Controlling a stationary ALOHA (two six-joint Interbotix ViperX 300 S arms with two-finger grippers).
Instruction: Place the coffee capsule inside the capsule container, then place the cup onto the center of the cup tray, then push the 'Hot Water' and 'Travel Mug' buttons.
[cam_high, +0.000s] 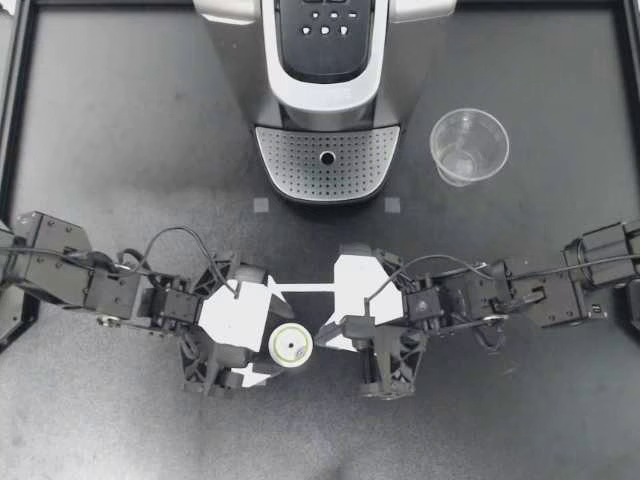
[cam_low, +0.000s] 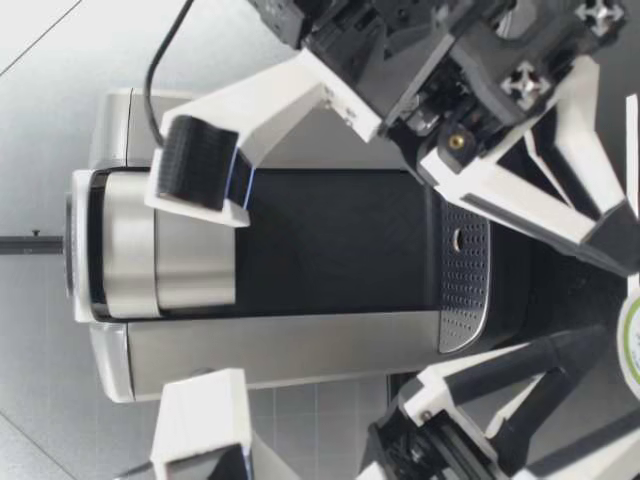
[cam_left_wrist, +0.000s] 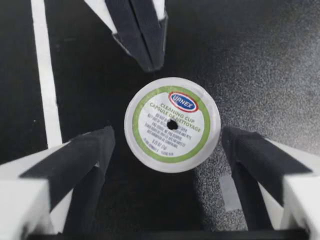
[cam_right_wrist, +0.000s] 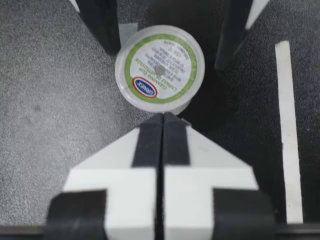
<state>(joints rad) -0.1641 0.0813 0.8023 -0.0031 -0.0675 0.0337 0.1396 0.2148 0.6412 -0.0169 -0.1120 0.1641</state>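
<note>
The coffee capsule, white with a green-ringed foil lid, stands on the dark table in front of the machine. My left gripper is open around it. In the left wrist view the capsule sits between the spread fingers with gaps on both sides. My right gripper is shut and empty. Its tip is right at the capsule's rim; whether it touches I cannot tell. The clear plastic cup stands upright, to the right of the machine's perforated cup tray.
The coffee machine stands at the back centre, its buttons on the top panel. From table height the machine fills the space behind both grippers. A white tape line runs between the arms. Black rails edge the table.
</note>
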